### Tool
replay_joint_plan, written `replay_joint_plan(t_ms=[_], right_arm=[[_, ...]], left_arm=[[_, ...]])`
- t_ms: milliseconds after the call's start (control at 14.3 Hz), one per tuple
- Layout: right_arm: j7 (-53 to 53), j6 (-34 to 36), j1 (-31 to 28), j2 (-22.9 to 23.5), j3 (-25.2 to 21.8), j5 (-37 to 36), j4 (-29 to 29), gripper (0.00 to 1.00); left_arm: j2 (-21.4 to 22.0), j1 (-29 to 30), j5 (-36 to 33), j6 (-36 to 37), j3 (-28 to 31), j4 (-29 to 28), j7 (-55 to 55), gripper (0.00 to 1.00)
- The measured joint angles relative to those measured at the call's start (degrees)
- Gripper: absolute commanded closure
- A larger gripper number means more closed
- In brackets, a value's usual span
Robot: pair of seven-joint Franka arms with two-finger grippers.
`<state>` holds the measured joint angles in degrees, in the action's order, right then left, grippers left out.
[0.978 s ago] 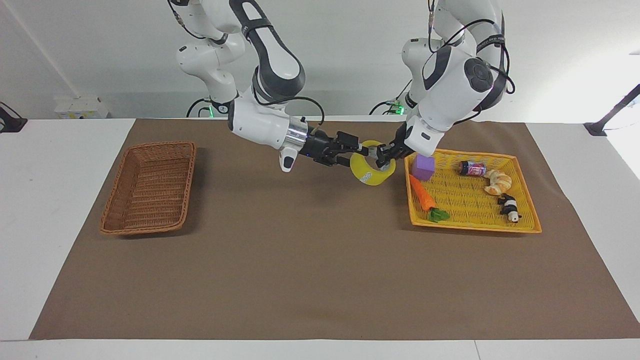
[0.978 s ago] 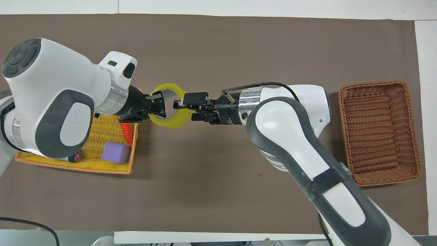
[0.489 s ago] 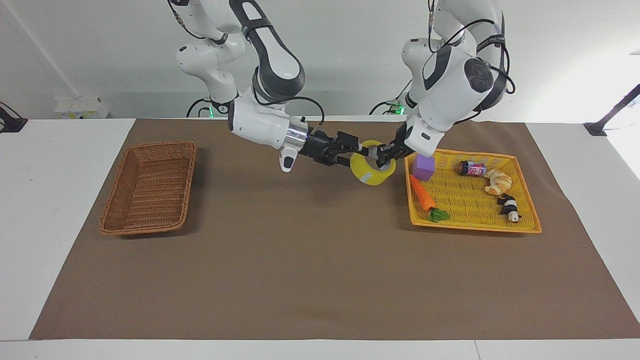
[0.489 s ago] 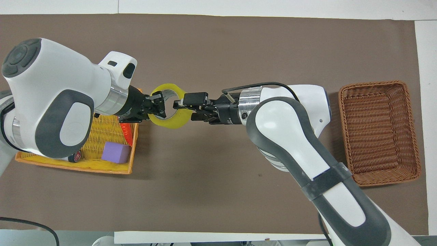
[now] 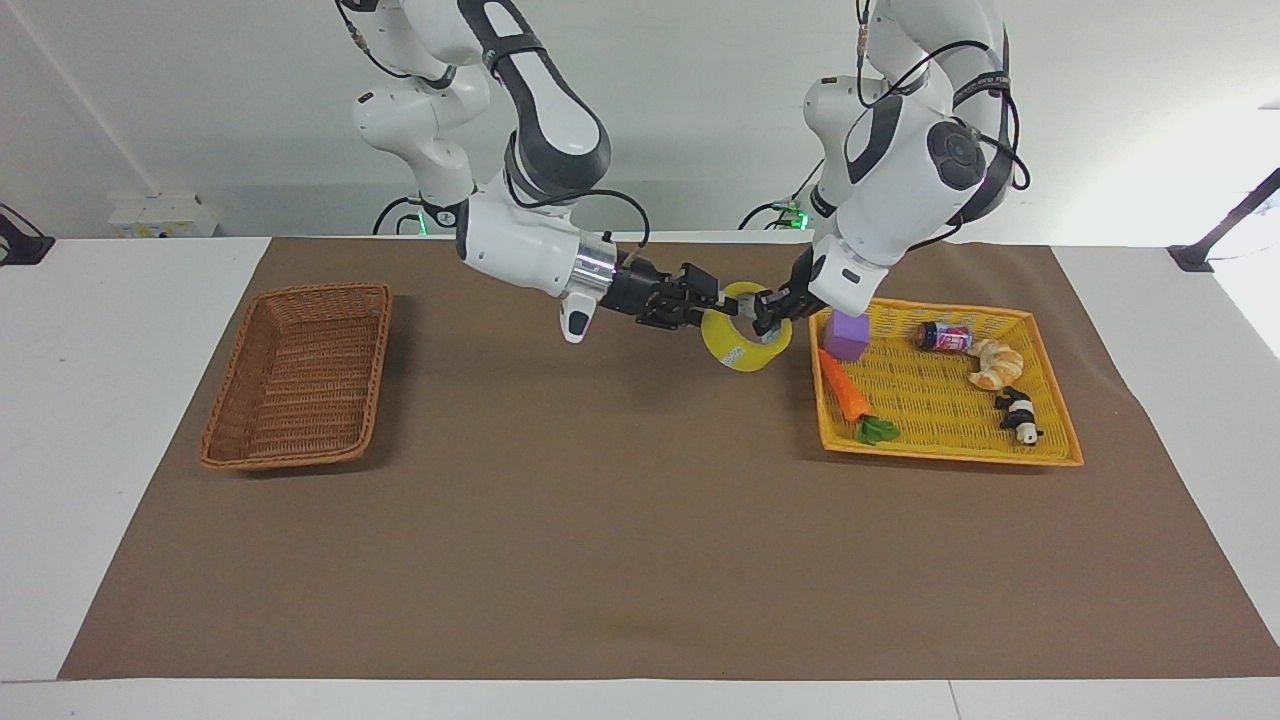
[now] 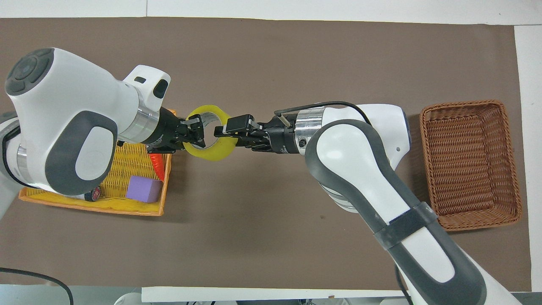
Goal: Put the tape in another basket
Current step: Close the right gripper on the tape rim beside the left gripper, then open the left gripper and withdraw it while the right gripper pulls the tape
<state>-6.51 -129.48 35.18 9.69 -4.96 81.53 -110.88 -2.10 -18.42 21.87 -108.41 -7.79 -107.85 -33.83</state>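
A white table (image 5: 110,330) carries a large brown mat (image 5: 620,520) that covers most of its top, leaving white margins at both ends and along the edges. Two containers rest directly on the mat, well apart. The brown wicker basket (image 5: 297,374) sits toward the right arm's end, its long sides running away from the robots. A flat yellow-orange woven tray (image 5: 940,452) sits toward the left arm's end of the table. In the overhead view the basket (image 6: 469,163) and a corner of the tray (image 6: 123,207) lie at the two ends of the mat (image 6: 271,237), with bare brown surface between them.
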Motion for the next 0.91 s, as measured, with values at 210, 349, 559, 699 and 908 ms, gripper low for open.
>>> replay_joint_plan(t_ms=[210,349,559,699,908], right_arm=[[0.0,0.0,0.0,0.0,0.0,0.0,0.0,1.00],[0.0,0.0,0.0,0.0,0.0,0.0,0.0,1.00],[0.0,-0.1,0.0,0.1,-0.1,0.0,-0.1,1.00],[0.0,-0.1,-0.2,0.4,-0.2,0.0,-0.1,1.00],[-0.2,-0.1,-0.7,0.5,-0.5,0.0,0.0,1.00]], left_arm=[[0.0,0.0,0.0,0.0,0.0,0.0,0.0,0.97],[0.0,0.0,0.0,0.0,0.0,0.0,0.0,0.70],[0.1,0.0,0.0,0.0,0.0,0.5,-1.1,0.00],[0.6,0.1,-0.1,1.4,0.2,2.1,-2.3,0.00],[2.2,2.4,-1.3,8.7,0.6,8.1,-3.0,0.00]])
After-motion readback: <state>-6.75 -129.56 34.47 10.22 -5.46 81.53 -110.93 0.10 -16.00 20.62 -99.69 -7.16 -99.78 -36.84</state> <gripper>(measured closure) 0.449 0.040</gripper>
